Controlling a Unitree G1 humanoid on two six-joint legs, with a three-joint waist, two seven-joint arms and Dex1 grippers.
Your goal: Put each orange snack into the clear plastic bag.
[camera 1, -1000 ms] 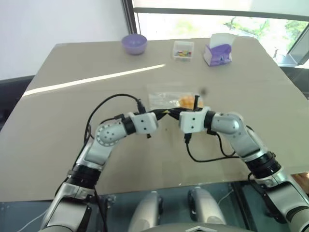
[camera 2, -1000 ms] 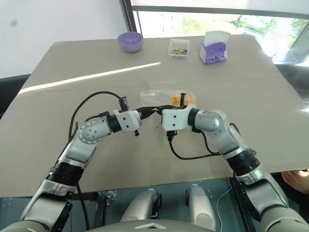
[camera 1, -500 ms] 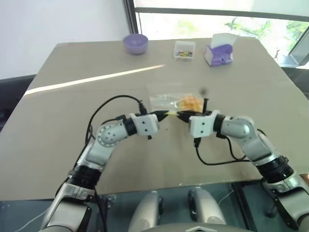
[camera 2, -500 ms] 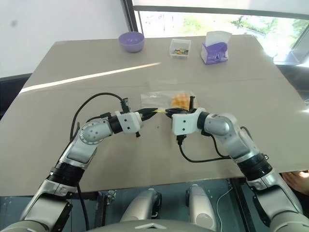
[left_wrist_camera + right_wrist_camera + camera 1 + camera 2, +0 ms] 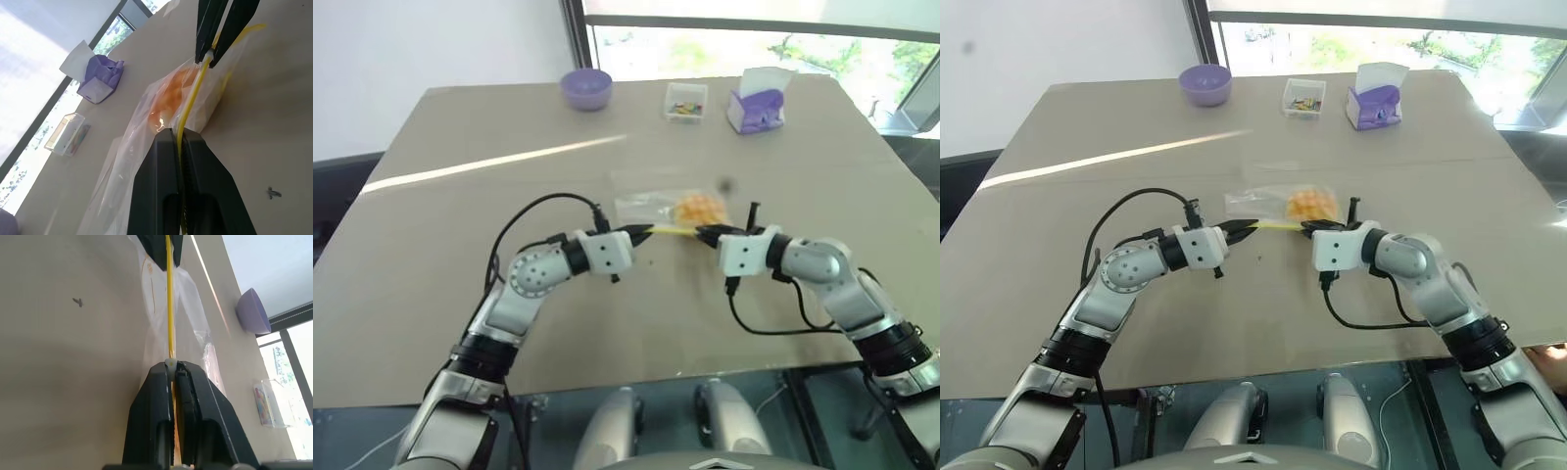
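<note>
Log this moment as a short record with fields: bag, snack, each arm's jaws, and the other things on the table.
bag: clear plastic bag lying on the table, yellow strip stretched between the two grippers
snack: orange snack inside the bag
left gripper: jaws shut on the yellow strip
right gripper: jaws shut on the yellow strip
far edge: purple bowl, small clear box, purple tissue box

Head stereo pair high above, facing forward-down over the counter (image 5: 460, 294), wrist cameras close, facing each other along the bag's yellow strip (image 5: 188, 110)
</note>
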